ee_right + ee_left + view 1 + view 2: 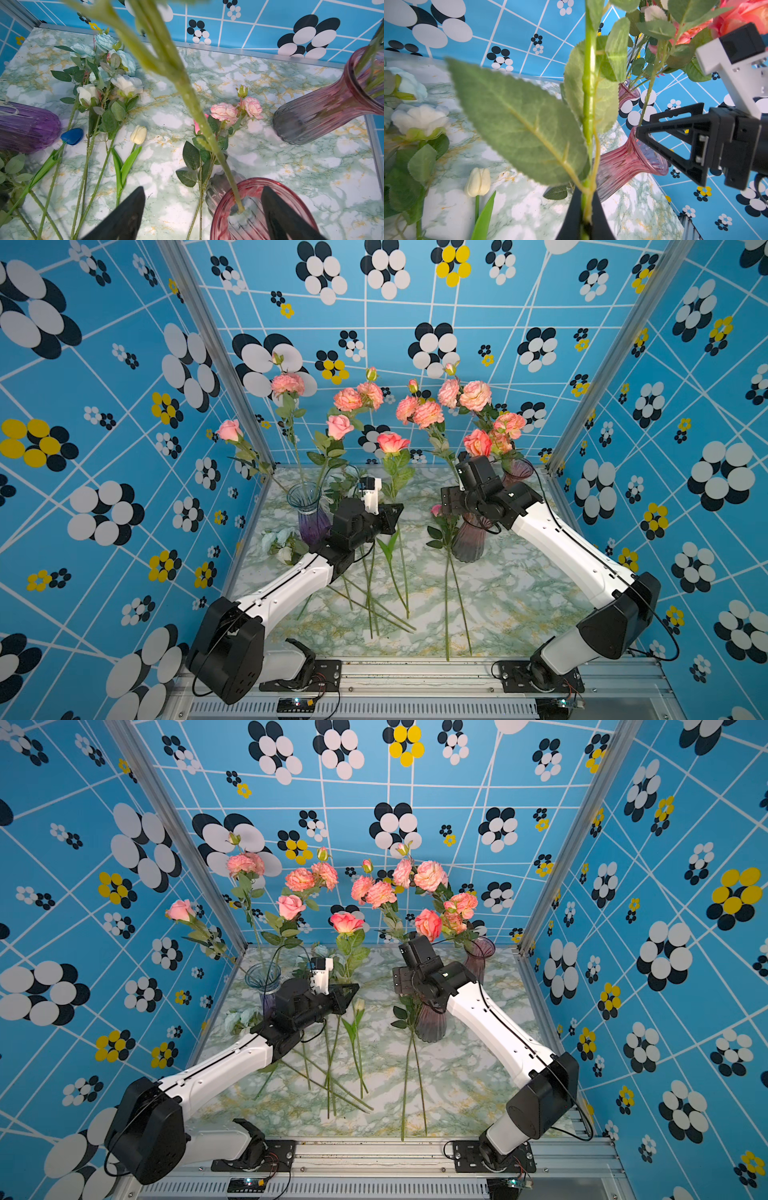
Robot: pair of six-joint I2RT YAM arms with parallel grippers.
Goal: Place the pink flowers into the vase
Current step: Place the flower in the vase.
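Marble-print tabletop (519,597), green and white with gold veins, is carrying the whole layout; blue walls (124,406) printed with white grid lines and black, white and yellow blossoms are closing it in on three sides; aluminium posts (224,364) are standing at the back corners.

Three vases are standing upright: a purple vase (309,514) at back left, a pink vase (467,545) mid-right, a second pink vase (517,472) in the back right corner; all are holding pink blooms. White flowers (126,83), a cream tulip (138,134) and a blue tulip (72,136) are lying flat on the table.

Left gripper (586,207) is clenching the green stem of a pink rose (392,442); the bloom is standing up above the jaws, between the purple vase and the pink vase.

Right gripper (203,187) is hanging released, jaws wide apart, one over the pink vase's mouth, the other outside its rim; a ruffled pink stem (419,412) is standing in that vase between them. A loose pink sprig (225,112) is lying on the table just beside the pink vase.
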